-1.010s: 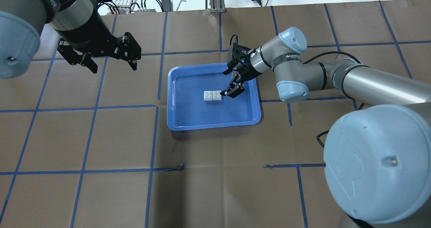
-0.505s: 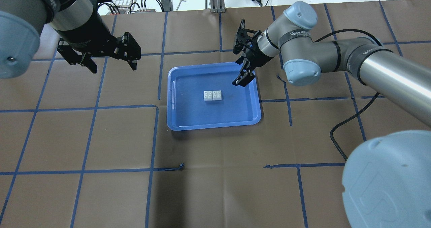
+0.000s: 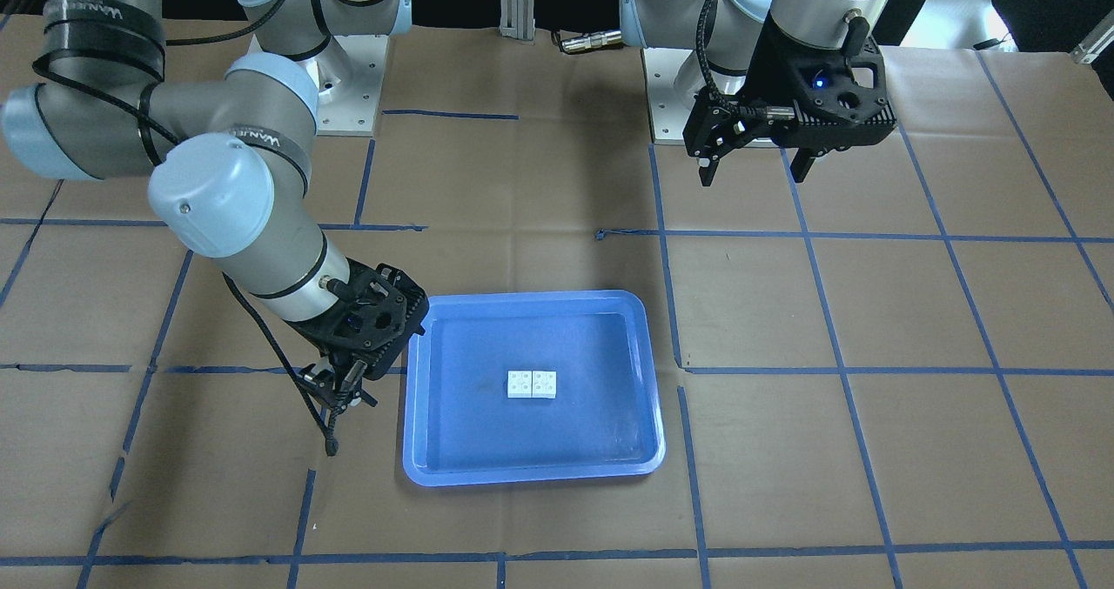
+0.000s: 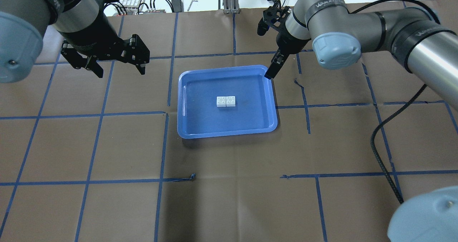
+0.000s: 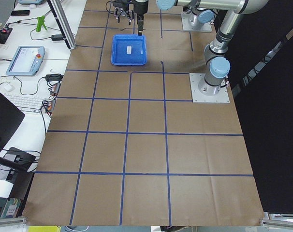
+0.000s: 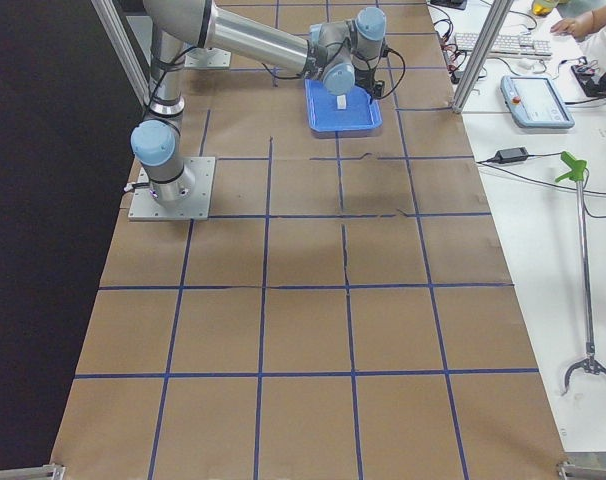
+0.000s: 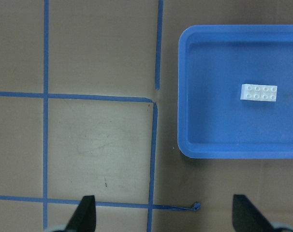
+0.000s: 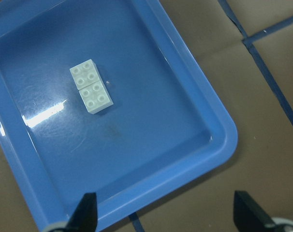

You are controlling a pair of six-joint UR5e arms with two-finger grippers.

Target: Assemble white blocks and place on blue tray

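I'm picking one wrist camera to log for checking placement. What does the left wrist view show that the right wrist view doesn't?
Only the left wrist view: a wide stretch of brown table beside the blue tray, crossed by blue tape lines. Only the right wrist view: a close look at the seam between the two white blocks. Both: the blocks side by side, touching, inside the tray, and each camera's own gripper open, left gripper and right gripper.
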